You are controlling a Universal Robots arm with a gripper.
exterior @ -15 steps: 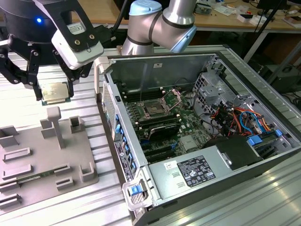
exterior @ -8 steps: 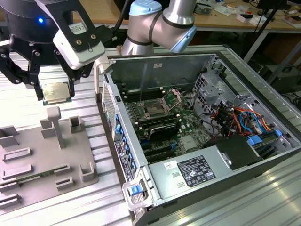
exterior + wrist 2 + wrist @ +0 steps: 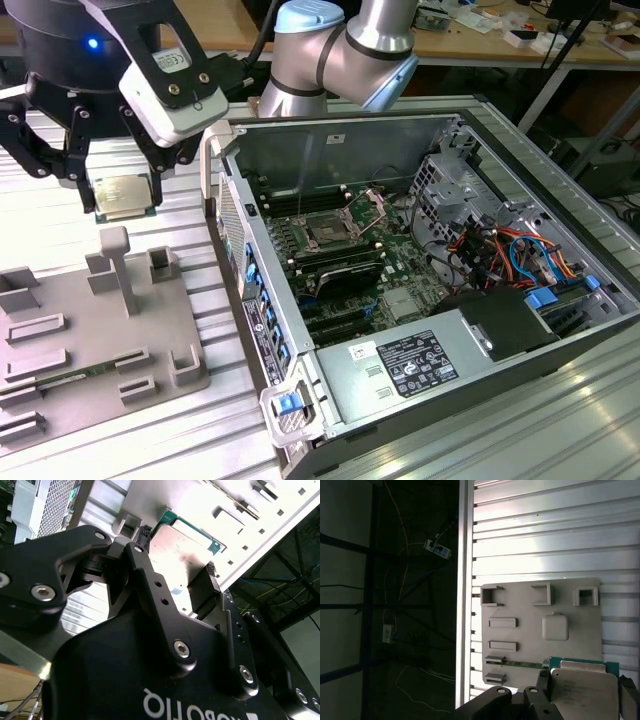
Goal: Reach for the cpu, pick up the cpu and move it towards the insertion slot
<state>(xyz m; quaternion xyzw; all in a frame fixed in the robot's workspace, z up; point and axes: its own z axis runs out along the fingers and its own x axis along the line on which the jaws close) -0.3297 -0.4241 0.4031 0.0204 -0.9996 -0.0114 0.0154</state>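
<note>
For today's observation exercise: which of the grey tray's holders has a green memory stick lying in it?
The long low holder near the grey tray's front edge in the exterior view; the other holders sit empty.

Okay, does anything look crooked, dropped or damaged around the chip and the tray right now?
Nothing stands out. The cpu sits flat between the gripper fingers, lifted clear above the grey tray. The insertion slot in the open computer case has its bracket raised and looks undamaged.

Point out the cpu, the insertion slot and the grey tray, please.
cpu (image 3: 124,195), exterior view: its silvery top, held between the gripper's fingers.
insertion slot (image 3: 327,234), exterior view: its dark centre.
grey tray (image 3: 570,650), first wrist view: bare flat surface.
</note>
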